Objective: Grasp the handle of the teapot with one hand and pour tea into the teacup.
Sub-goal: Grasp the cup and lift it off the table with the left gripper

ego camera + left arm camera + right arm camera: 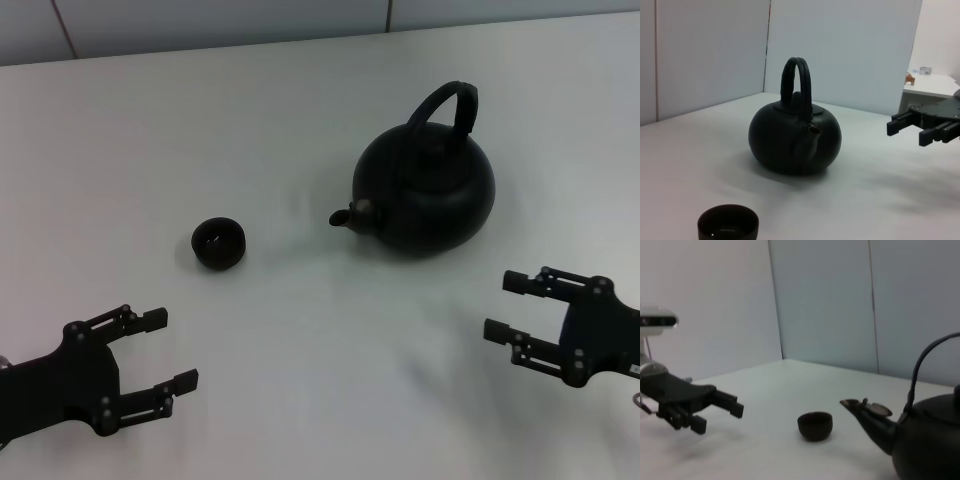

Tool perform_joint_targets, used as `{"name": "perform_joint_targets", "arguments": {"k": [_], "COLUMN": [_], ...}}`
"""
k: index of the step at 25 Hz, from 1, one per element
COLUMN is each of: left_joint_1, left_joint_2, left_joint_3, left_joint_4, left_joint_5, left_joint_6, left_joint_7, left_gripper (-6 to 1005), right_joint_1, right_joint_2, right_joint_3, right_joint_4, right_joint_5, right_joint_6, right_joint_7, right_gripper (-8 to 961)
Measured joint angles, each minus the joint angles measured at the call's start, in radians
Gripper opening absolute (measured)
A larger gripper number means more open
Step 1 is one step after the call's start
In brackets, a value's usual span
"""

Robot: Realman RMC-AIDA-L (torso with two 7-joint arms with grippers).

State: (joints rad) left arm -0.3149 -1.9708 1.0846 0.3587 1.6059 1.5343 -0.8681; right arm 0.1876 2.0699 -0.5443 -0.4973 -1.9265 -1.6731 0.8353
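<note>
One teapot point(425, 195), one teacup point(218, 243) – two grippers, left gripper point(163, 348), right gripper point(508, 306), both open

Teapot point(790, 142) upright behind teacup point(728, 225), right gripper point(910, 128) beside.

1. A lab or test room is suggested by a bare white table point(200, 130), on which only a teapot point(425, 195) and a teacup point(218, 243) are set out
2. The table is enclosed by plain pale partition panels point(840, 50) joined at vertical seams
3. A second white surface point(932, 85) bearing small unidentifiable items is seen behind the panels
4. No household furnishings are shown
</note>
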Motion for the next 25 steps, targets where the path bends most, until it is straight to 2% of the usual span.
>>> {"name": "perform_joint_targets", "arguments": {"k": [4,20,23,24,25], "left_joint_1": [-0.001,-0.001,0.003,0.004,0.004], "left_joint_2": [0.001,-0.001,-0.013,-0.034,-0.034], "left_joint_3": [0.002,-0.002,-0.051,-0.141,-0.141], "left_joint_4": [0.006,0.018,0.017,0.017,0.017], "left_joint_5": [0.000,0.001,-0.006,-0.009,-0.009], "left_joint_6": [0.006,0.009,0.006,-0.003,-0.003], "left_joint_7": [-0.001,-0.012,-0.012,-0.008,-0.008], "left_gripper": [812,811,811,811,811], "right_joint_1": [0.022,0.022,0.021,0.021,0.021], "right_joint_2": [0.003,0.005,0.005,0.005,0.005], "right_joint_3": [-0.001,0.006,0.009,0.010,0.013], "right_joint_4": [0.003,0.005,0.013,0.016,0.018], "right_joint_5": [-0.037,-0.036,-0.033,-0.031,-0.029], "right_joint_6": [0.025,0.019,0.018,0.018,0.018], "right_joint_7": [0.002,0.007,0.005,0.004,0.004], "right_gripper": [625,619,619,619,619]}}
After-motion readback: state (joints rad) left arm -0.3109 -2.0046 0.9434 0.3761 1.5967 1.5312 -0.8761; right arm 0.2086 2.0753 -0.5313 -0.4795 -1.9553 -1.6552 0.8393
